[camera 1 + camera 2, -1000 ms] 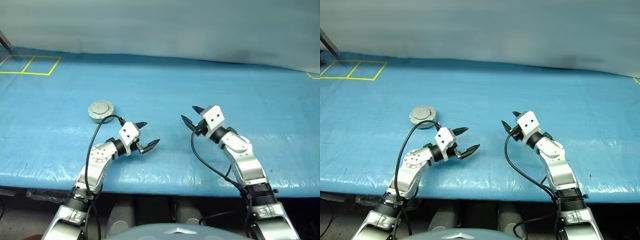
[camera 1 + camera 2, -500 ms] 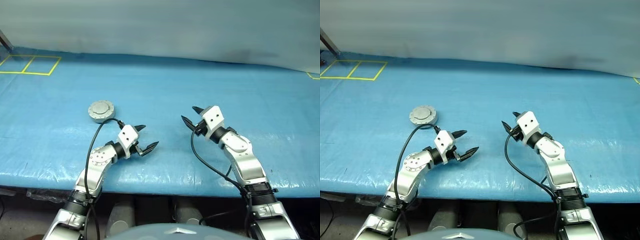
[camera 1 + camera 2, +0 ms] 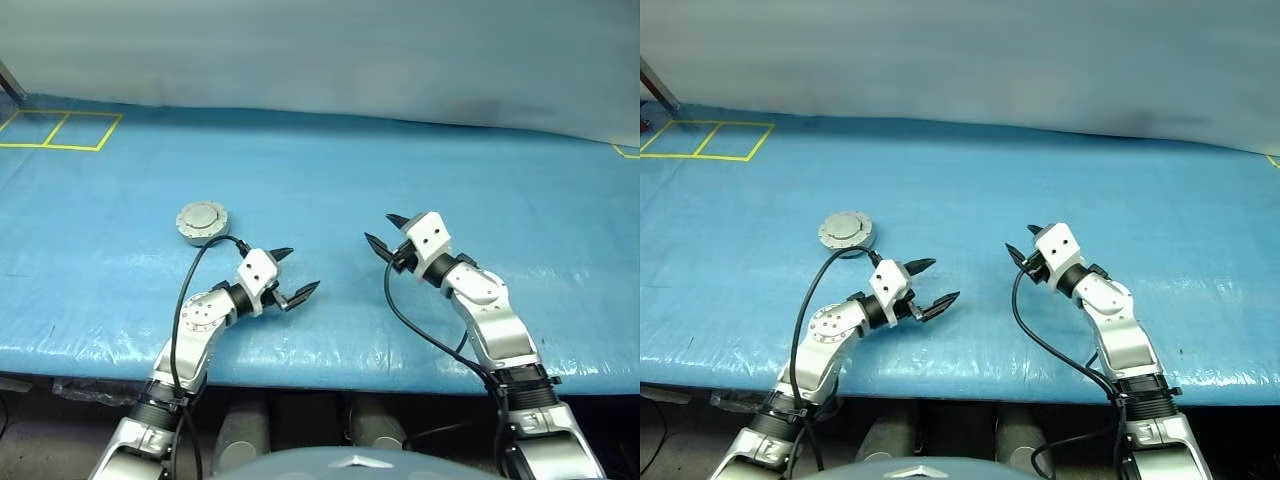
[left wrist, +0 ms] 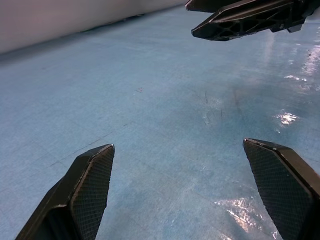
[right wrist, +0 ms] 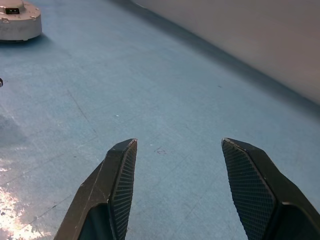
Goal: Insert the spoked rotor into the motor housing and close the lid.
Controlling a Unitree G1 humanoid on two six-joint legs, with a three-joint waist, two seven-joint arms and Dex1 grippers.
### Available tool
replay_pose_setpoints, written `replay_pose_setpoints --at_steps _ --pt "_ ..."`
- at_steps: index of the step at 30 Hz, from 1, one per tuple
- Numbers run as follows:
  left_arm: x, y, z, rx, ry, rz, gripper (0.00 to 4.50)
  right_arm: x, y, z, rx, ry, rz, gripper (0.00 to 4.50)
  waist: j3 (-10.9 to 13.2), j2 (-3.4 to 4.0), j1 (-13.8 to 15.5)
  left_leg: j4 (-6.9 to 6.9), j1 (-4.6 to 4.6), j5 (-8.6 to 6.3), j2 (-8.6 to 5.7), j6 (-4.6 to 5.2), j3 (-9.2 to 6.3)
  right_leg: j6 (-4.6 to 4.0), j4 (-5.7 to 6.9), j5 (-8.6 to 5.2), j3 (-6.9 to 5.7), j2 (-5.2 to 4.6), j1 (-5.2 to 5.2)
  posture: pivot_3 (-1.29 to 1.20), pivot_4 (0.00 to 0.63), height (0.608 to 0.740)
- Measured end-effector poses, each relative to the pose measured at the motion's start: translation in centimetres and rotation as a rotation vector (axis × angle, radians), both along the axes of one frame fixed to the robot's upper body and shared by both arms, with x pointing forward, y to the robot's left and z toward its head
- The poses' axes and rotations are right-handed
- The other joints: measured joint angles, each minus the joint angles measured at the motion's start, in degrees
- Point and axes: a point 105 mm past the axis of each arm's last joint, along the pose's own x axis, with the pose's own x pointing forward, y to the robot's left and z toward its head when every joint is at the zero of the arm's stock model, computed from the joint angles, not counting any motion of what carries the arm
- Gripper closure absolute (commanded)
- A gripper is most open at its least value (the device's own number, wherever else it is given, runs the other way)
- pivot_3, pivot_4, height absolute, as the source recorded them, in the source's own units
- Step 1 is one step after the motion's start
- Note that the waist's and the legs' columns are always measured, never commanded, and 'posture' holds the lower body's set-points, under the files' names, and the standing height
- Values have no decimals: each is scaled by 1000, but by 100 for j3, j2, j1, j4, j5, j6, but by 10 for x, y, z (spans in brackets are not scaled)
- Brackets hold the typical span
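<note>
Motor housing (image 3: 203,221): lid down, far-left on my blue worktop (image 3: 330,180).
Left gripper (image 3: 294,275): jaws released, near housing.
Right gripper (image 3: 385,232): jaws released, well apart from housing.

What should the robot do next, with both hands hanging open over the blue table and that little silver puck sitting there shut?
Probably nothing more than drawing both arms back. The housing sits on the blue table with its lid shut, plain silver side up, so the work looks done. The left gripper and right gripper hang open and hold nothing, apart from the puck.
</note>
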Motion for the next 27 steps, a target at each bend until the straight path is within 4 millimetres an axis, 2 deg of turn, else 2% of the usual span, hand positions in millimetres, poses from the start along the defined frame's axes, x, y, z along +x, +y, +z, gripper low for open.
replay_pose_setpoints --at_steps 19,27 --pt "3 0 3 1 -12 11 37 -2 1 1 -2 -2 9 1631 0 0 -1 1 1 0 0 0 0 0 0 0 0 0 1 0 150 740" --pt "0 5 11 8 -47 30 37 10 15 10 12 -19 57 1631 0 0 -3 0 6 0 1 0 1 0 1 1 1 1 4 0 150 740"
